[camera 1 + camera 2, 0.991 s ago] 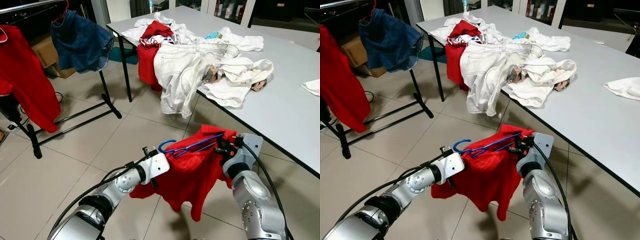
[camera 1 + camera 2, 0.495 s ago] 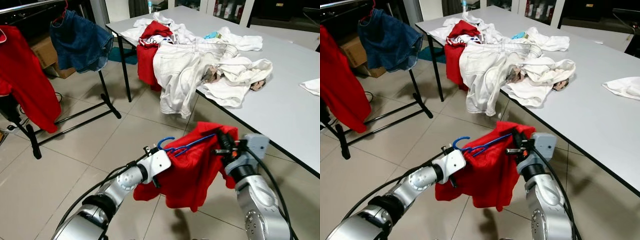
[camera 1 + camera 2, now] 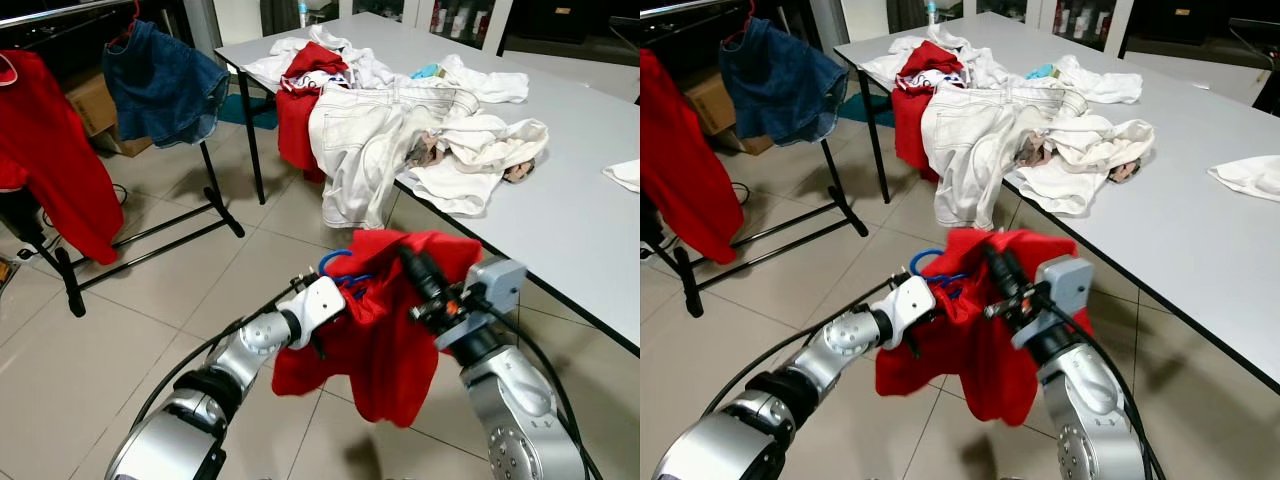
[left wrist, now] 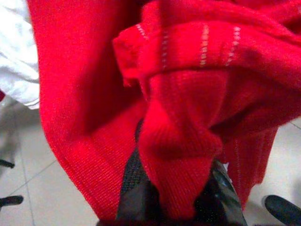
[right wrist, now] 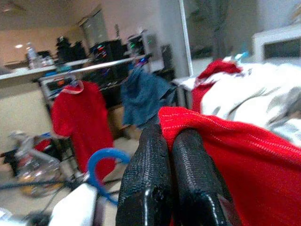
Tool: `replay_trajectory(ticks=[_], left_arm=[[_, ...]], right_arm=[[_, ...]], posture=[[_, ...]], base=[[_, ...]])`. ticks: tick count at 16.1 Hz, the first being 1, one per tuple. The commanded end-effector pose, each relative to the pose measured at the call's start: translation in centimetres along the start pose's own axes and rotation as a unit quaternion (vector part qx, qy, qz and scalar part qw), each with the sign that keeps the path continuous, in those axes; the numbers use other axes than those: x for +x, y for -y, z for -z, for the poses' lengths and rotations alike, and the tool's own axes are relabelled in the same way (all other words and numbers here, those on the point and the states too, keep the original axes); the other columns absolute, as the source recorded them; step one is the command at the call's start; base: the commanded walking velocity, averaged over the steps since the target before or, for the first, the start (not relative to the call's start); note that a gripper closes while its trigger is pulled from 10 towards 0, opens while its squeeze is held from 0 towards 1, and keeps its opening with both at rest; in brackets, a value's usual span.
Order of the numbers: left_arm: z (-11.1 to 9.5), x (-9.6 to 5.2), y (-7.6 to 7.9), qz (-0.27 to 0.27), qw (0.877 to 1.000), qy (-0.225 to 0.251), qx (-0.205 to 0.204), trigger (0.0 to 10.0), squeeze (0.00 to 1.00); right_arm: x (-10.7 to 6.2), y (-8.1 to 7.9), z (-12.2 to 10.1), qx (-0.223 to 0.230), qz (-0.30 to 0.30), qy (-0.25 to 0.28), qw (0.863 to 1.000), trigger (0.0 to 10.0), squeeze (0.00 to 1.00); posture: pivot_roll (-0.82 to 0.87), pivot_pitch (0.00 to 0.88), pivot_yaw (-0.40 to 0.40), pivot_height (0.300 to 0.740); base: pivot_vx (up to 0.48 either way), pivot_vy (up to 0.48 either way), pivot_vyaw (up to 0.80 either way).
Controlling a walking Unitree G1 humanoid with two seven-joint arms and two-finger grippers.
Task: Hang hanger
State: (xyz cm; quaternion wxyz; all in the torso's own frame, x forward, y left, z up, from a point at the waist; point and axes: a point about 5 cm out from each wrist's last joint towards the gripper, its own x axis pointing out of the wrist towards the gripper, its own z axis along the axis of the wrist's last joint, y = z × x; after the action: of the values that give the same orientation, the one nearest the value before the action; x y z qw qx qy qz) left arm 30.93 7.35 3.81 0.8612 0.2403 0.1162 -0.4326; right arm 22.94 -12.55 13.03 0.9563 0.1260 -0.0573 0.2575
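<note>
Currently held above the tiled floor (image 3: 150,310), off the table's (image 3: 590,230) near edge: blue hanger (image 3: 335,266) draped in a red garment (image 3: 385,330), between both arms. Left gripper (image 4: 174,197) clamped on a fold of the garment; right gripper (image 5: 167,141) pressed shut, fingers together against the cloth. Behind, clothes rack (image 3: 60,12) carrying red shirt (image 3: 50,160) and denim piece (image 3: 165,85).

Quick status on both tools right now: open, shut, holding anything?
Left tool: shut on the red garment.
Right tool: fingers pressed together, shut, the red garment draped beside them; what they grip cannot be told.
</note>
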Motion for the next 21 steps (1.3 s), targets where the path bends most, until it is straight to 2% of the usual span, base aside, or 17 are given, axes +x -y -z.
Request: replay_trajectory(ticks=[1, 2, 4, 7, 9, 11, 12, 13, 15, 16, 17, 19, 20, 21], left_arm=[[-1.2, 0.3, -0.9, -0.006, 1.000, 0.016, -0.004, 10.0, 0.00], [-1.9, 0.4, -1.4, -0.015, 0.999, 0.028, -0.016, 10.0, 0.00], [-3.3, 0.6, -2.2, -0.022, 0.998, 0.052, -0.012, 10.0, 0.00], [-4.9, 0.6, -3.1, -0.045, 0.995, 0.093, 0.012, 10.0, 0.00], [-5.5, 0.5, -3.3, -0.056, 0.992, 0.114, 0.021, 10.0, 0.00], [-5.7, 0.3, -3.4, -0.063, 0.989, 0.127, 0.032, 10.0, 0.00], [-5.7, 0.3, -3.4, -0.063, 0.989, 0.130, 0.040, 10.0, 0.00], [-5.6, 0.1, -3.3, -0.064, 0.987, 0.131, 0.062, 10.0, 0.00], [-4.8, -0.3, -3.3, -0.064, 0.988, 0.116, 0.085, 10.0, 0.00], [-4.3, -0.4, -3.2, -0.065, 0.988, 0.109, 0.089, 10.0, 0.00], [-3.6, -0.8, -3.0, -0.070, 0.988, 0.108, 0.088, 10.0, 0.00], [-3.1, -1.0, -2.9, -0.077, 0.987, 0.106, 0.089, 10.0, 0.00], [-2.8, -1.2, -2.8, -0.084, 0.987, 0.105, 0.093, 10.0, 0.00], [-2.7, -1.3, -2.8, -0.087, 0.986, 0.105, 0.096, 10.0, 0.00]], right_arm=[[-0.1, -0.8, 0.1, 0.017, -0.042, -0.012, 0.999, 0.0, 0.00], [-0.3, -0.9, 0.5, 0.023, -0.055, -0.031, 0.998, 0.0, 0.00], [-0.4, -1.0, 1.3, 0.029, -0.070, -0.061, 0.995, 0.0, 0.00], [-0.4, -1.0, 2.4, 0.040, -0.090, -0.107, 0.989, 0.0, 0.00], [-0.4, -0.7, 2.8, 0.031, -0.083, -0.116, 0.989, 0.0, 0.00], [-0.2, -0.1, 2.8, 0.003, -0.058, -0.117, 0.991, 0.0, 0.00], [-0.1, 0.1, 2.8, -0.005, -0.046, -0.116, 0.992, 9.0, 0.00], [0.1, 0.7, 2.5, -0.015, -0.023, -0.103, 0.994, 10.0, 0.00], [-0.1, 1.1, 2.2, -0.027, -0.012, -0.097, 0.995, 10.0, 0.00], [-0.3, 1.2, 2.0, -0.043, -0.011, -0.095, 0.994, 10.0, 0.54], [-0.8, 0.9, 1.9, -0.050, -0.024, -0.095, 0.994, 10.0, 1.00], [-1.3, 0.6, 1.8, -0.051, -0.035, -0.098, 0.993, 10.0, 0.98], [-1.6, 0.6, 1.5, -0.053, -0.038, -0.093, 0.994, 10.0, 0.00], [-1.8, 0.7, 1.3, -0.054, -0.038, -0.090, 0.994, 10.0, 0.00]], posture=[[-0.19, 0.000, 0.072, 0.740], [-0.19, 0.000, 0.070, 0.740], [-0.19, 0.000, 0.070, 0.740], [-0.19, 0.000, 0.070, 0.740], [-0.18, 0.000, 0.073, 0.740], [-0.18, 0.000, 0.073, 0.740], [-0.18, 0.000, 0.074, 0.740], [-0.18, 0.000, 0.074, 0.740], [-0.18, 0.000, 0.074, 0.740], [-0.18, 0.000, 0.074, 0.740], [-0.18, 0.000, 0.073, 0.740], [-0.18, 0.000, 0.070, 0.740], [-0.18, 0.000, 0.069, 0.740], [-0.18, 0.000, 0.068, 0.740]], base=[[0.000, 0.000, 0.00], [0.000, 0.000, 0.00], [0.000, 0.000, 0.00], [0.000, 0.000, 0.00], [0.000, 0.000, 0.00], [0.000, 0.000, 0.00], [0.000, 0.000, 0.00], [0.000, 0.000, 0.00], [0.000, 0.000, 0.00], [0.000, 0.000, 0.00], [0.000, 0.000, 0.00], [0.000, 0.000, 0.00], [0.000, 0.000, 0.00], [0.000, 0.000, 0.00]])
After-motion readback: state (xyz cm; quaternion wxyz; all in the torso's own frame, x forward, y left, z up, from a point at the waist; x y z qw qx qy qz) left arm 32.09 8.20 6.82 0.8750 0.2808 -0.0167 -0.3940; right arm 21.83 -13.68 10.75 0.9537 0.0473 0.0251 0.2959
